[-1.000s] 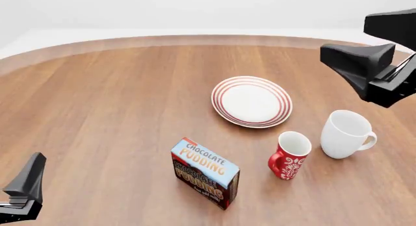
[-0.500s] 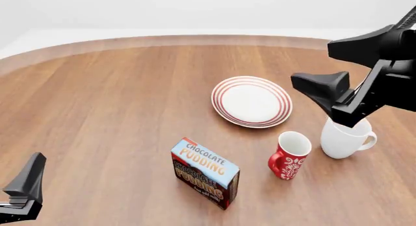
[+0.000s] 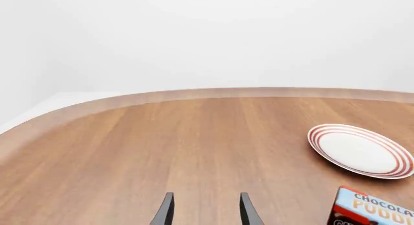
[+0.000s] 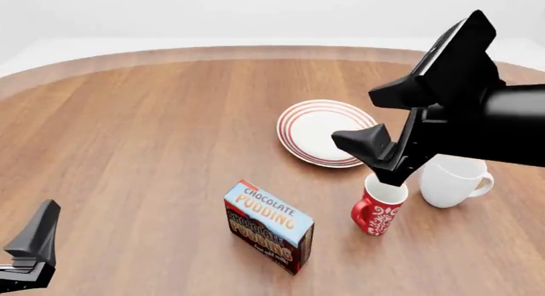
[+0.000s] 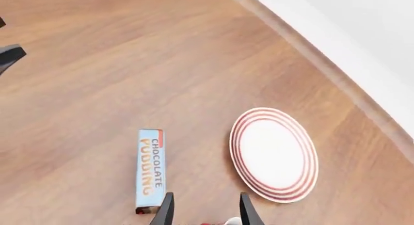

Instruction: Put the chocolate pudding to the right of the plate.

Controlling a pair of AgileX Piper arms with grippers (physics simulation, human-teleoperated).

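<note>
The chocolate pudding (image 4: 268, 224) is a small carton with a light blue top and dark brown front. It stands upright on the table, near and left of the plate (image 4: 317, 131), a white plate with red rings. My right gripper (image 4: 358, 117) hangs open and empty above the red mug. Its wrist view shows the chocolate pudding (image 5: 150, 169) and plate (image 5: 274, 153) from above. My left gripper (image 3: 205, 213) rests open and empty at the near left corner, far from the chocolate pudding (image 3: 372, 210).
A red patterned mug (image 4: 379, 212) stands right of the pudding, under my right gripper. A plain white mug (image 4: 450, 180) sits just right of it, partly hidden by the right arm. Bare wood table (image 4: 153, 136) stretches left of the plate.
My right arm has swept in from the far right, leftward and nearer, past the white mug to over the red mug. The left arm and all objects are unmoved.
</note>
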